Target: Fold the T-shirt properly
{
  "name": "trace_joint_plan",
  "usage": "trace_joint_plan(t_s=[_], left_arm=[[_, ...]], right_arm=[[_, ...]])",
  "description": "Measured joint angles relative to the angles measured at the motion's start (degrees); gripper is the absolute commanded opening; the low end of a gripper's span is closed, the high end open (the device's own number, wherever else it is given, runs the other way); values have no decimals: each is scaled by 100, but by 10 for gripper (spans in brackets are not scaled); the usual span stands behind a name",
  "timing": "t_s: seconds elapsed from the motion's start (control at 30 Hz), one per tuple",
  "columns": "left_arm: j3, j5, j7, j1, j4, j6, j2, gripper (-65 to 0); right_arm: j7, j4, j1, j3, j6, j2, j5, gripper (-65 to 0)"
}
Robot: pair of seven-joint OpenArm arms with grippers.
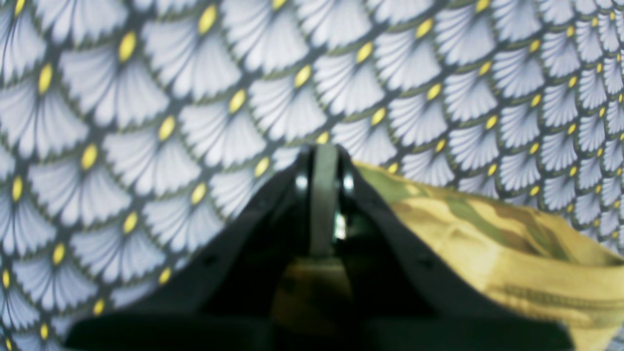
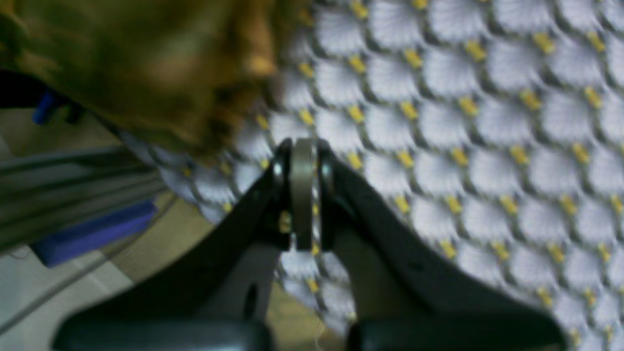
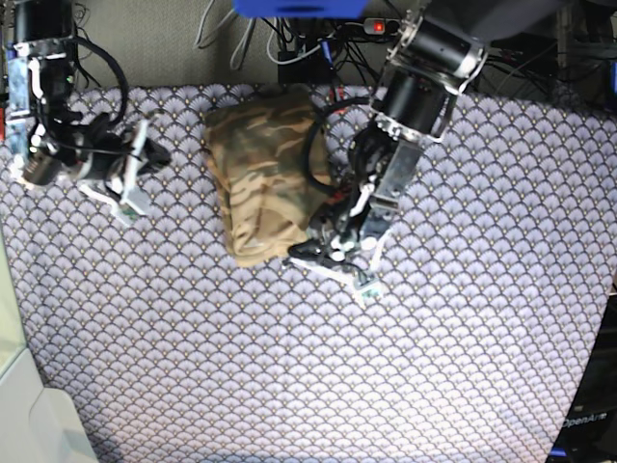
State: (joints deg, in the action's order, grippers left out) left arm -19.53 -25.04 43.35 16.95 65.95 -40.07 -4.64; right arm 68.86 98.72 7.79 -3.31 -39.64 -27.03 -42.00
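Observation:
The camouflage T-shirt lies folded into a compact rectangle at the back middle of the patterned tablecloth. My left gripper hovers at the shirt's near right corner, jaws shut. In the left wrist view its closed tips point over the tablecloth, with the T-shirt just to their right and some of it showing under the fingers; no cloth shows pinched. My right gripper is shut and apart from the shirt, to its left. Its closed tips sit below the blurred T-shirt.
Cables and a power strip run along the table's back edge. The right wrist view shows the tablecloth's edge hanging over floor, with a blue object and metal rails beyond it. The left edge of the table is close to the right arm.

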Motion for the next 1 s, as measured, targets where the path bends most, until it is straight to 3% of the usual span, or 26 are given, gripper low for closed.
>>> trace_joint_plan(t_s=[0.2,0.37,0.47,0.57,0.73,1.0], left_arm=[[-20,-31,44,-33,166,-2,57,-638],[-26,-149,627,-232,1132,-48,518,-638],[461,-129,745,-356,2050,-2,619,-638],[1134,-129,1040,-750,2874,20,761,-638],[1878,-94,2109,-1650,4074,-22,1360,-638],[2050,-105,2535,-3342,4826,-20,2100,-638]], right_arm=[[-59,577,216,-153,0,-109,-39,-650],[-26,577,448,-280,0,-103,-26,-650],[-44,588,577,-577,0,-107,-11,-650],[-68,608,863,-951,-2,-101,-31,-650],[-85,608,1414,-1735,0,-111,-48,-650],[-96,610,2531,-2671,-2,-179,-15,-650]])
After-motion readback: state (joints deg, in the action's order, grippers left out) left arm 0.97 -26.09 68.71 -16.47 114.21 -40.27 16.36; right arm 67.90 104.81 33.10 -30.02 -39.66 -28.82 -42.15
